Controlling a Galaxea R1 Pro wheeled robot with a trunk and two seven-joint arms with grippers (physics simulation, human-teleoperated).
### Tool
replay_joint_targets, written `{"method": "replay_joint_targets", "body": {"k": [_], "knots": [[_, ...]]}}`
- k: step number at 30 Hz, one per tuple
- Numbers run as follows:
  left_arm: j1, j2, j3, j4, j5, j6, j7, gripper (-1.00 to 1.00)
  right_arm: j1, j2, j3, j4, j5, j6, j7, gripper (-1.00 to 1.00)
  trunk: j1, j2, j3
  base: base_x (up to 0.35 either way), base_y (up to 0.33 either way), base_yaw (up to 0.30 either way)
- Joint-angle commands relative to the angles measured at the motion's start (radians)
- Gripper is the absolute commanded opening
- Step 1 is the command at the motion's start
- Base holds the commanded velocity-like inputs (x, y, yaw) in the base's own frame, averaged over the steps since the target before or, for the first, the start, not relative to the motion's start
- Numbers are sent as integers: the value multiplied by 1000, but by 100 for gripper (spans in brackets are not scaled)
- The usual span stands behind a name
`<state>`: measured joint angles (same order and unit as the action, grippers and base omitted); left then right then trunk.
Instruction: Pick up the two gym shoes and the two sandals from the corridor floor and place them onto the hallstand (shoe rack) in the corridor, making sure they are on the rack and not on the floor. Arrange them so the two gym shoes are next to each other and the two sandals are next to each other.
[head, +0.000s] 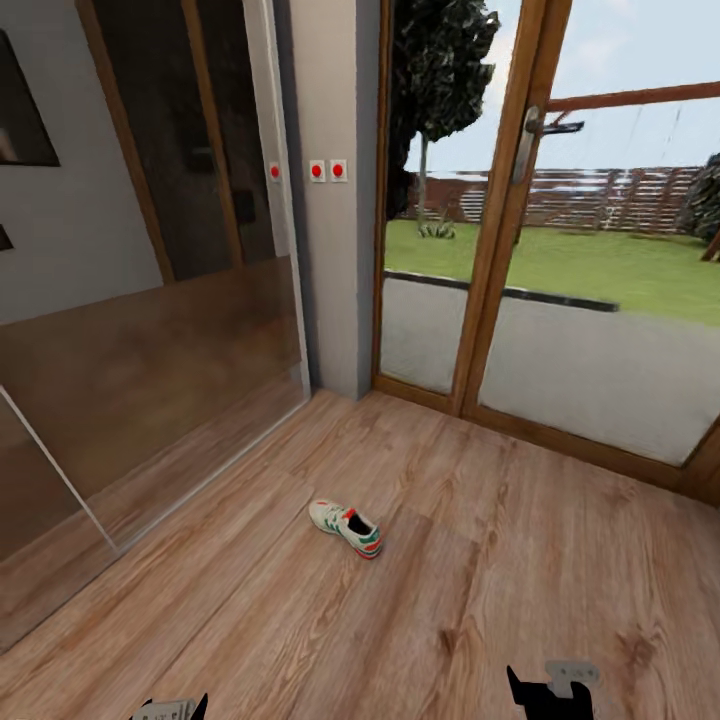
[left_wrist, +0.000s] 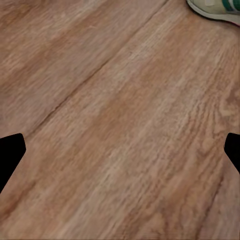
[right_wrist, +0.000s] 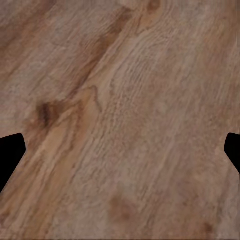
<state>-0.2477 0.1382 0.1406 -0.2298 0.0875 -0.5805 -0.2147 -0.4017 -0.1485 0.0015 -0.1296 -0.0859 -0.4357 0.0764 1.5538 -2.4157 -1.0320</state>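
Nearest, at the bottom edge of the head view, the tops of both grippers poke into sight: the left gripper (head: 170, 708) and the right gripper (head: 553, 690), each a dark shape with a pale grey fitting. In the left wrist view the left gripper's (left_wrist: 120, 150) fingertips (left_wrist: 10, 152) stand at the far sides of the picture with bare planks between them, so the jaws are spread wide and hold nothing. The right wrist view shows the same for the right gripper (right_wrist: 120, 150): dark fingertips (right_wrist: 10, 152) far apart, nothing between them but wood with a dark knot.

The corridor floor (head: 480, 590) is light brown wood-grain plank. One gym shoe (head: 346, 528) lies on it, ahead of the robot and well apart from both grippers, white with green stripes and a red-orange heel, upright on its sole. Its pale sole and green stripes also show in the left wrist view (left_wrist: 217, 9).

Farther on, a sliding glass panel (head: 170, 330) runs along the left, and a grey wall pillar (head: 335, 200) carries red-dotted switches (head: 328, 170). To the right stands a wood-framed glass door (head: 500, 250) with a metal handle (head: 540, 135), with a lawn (head: 560, 262) and a slatted fence (head: 600, 200) outside.
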Motion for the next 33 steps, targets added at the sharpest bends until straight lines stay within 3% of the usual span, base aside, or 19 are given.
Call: {"method": "replay_joint_targets", "body": {"k": [1,20,33], "knots": [[-1,0,3,1,9,-1,-10,100,0,0,0,1,-9,-3,8,100,0,0,-1,226,-196,278],[-1,1,4,1,9,-1,-10,100,0,0,0,1,-9,-3,8,100,0,0,-1,189,-212,278],[-1,3,4,2,9,-1,-9,100,0,0,0,1,-9,-3,9,100,0,0,-1,65,-52,278]]}}
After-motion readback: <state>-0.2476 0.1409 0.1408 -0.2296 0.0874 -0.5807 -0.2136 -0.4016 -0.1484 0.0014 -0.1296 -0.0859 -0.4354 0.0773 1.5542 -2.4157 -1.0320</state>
